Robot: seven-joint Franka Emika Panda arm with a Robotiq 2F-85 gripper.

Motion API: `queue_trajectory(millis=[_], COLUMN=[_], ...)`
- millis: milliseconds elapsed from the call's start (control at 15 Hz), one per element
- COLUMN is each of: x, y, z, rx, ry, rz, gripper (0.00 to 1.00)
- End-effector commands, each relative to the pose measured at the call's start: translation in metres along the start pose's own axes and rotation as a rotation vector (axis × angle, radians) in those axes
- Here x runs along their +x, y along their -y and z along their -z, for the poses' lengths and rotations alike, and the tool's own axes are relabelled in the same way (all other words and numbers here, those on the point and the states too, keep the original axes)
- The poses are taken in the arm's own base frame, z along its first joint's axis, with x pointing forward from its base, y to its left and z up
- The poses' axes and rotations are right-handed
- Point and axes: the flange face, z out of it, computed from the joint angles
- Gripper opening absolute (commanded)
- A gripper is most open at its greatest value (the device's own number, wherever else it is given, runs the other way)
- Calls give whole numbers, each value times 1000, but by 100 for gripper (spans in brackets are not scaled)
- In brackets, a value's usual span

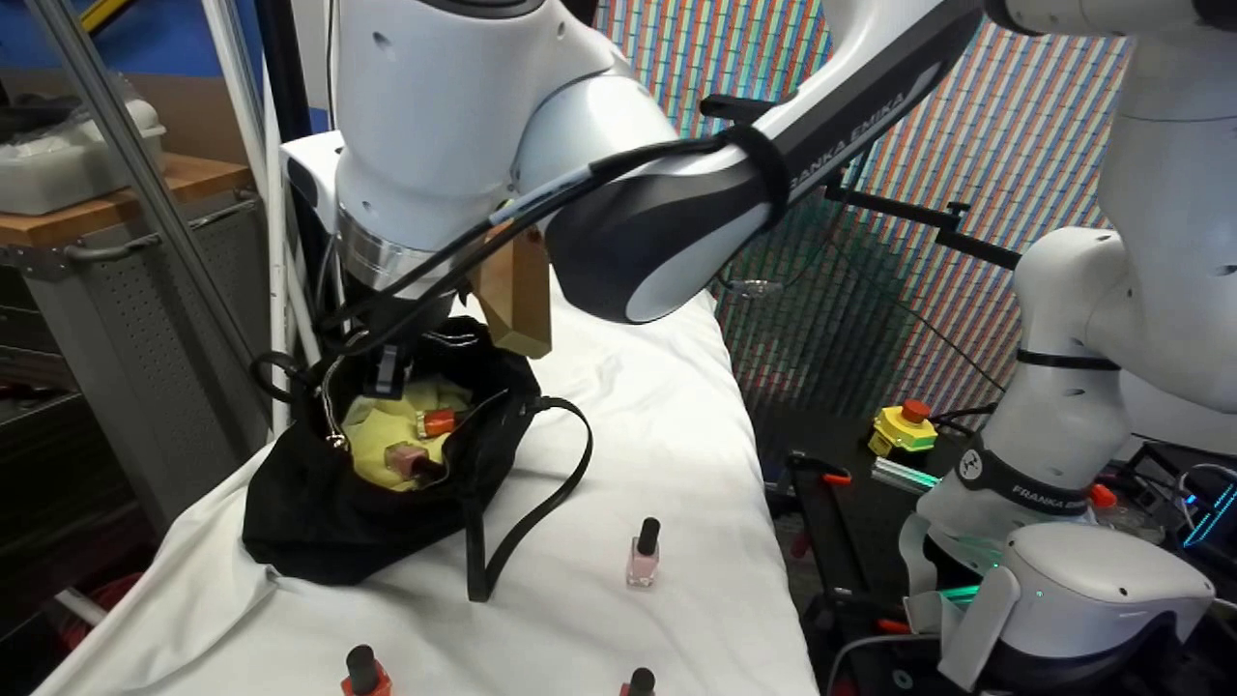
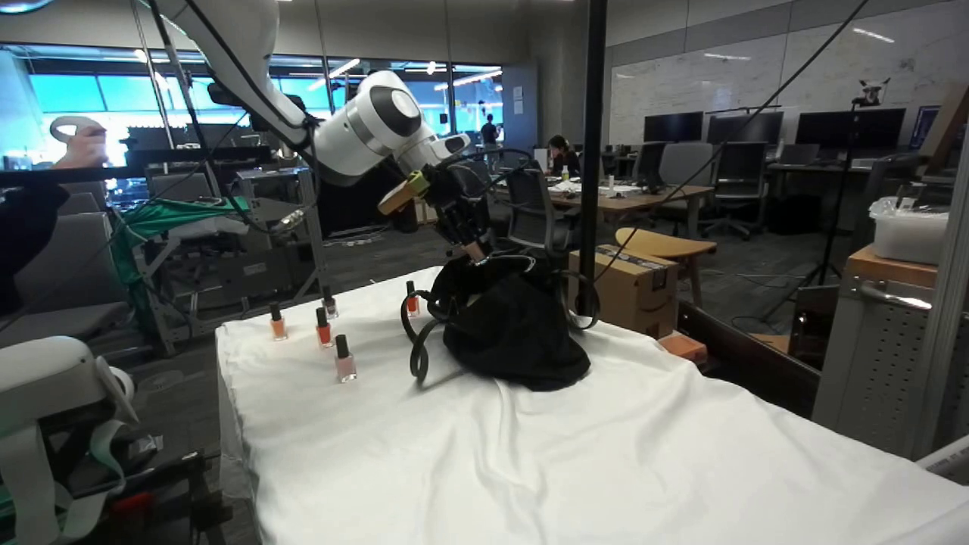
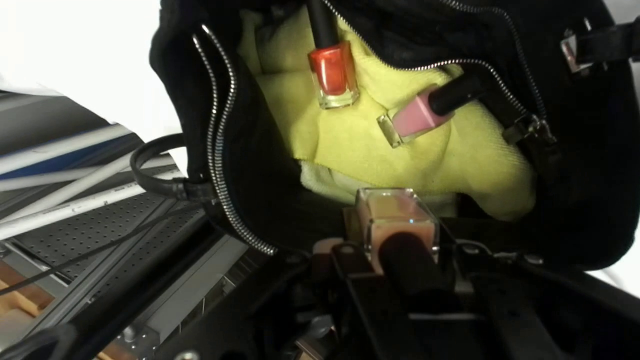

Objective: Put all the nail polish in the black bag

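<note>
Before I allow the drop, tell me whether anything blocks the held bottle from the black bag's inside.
Nothing visible does. The held bottle, in the fingers, is at the open mouth of the black bag. The straps loop outside it; farther in, an orange bottle and a pink bottle lie on yellow fabric.

Matt cloth bag [image 2: 515, 333], glossy bottles [image 3: 334, 71]

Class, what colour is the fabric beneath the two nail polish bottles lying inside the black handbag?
Yellow; the fabric shows best in the wrist view.
</note>
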Motion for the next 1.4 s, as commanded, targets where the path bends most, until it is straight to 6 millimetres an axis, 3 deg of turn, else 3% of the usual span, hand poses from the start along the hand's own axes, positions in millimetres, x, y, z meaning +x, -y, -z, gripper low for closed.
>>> queue_trajectory(millis=[0,267,467,533,667,1000,1333], x=[33,48,56,58,61,58,39], y=[-2,-8,-13,-14,-15,-15,-9], z=[-16,-37,-48,-50,-53,-47,-22], rx=[-29,-42,-50,-54,-59,-70,-62], ry=[-8,-4,0,2,8,28,53], rz=[16,20,19,21,19,16,15], gripper=[20,20,33,21,66,97,100])
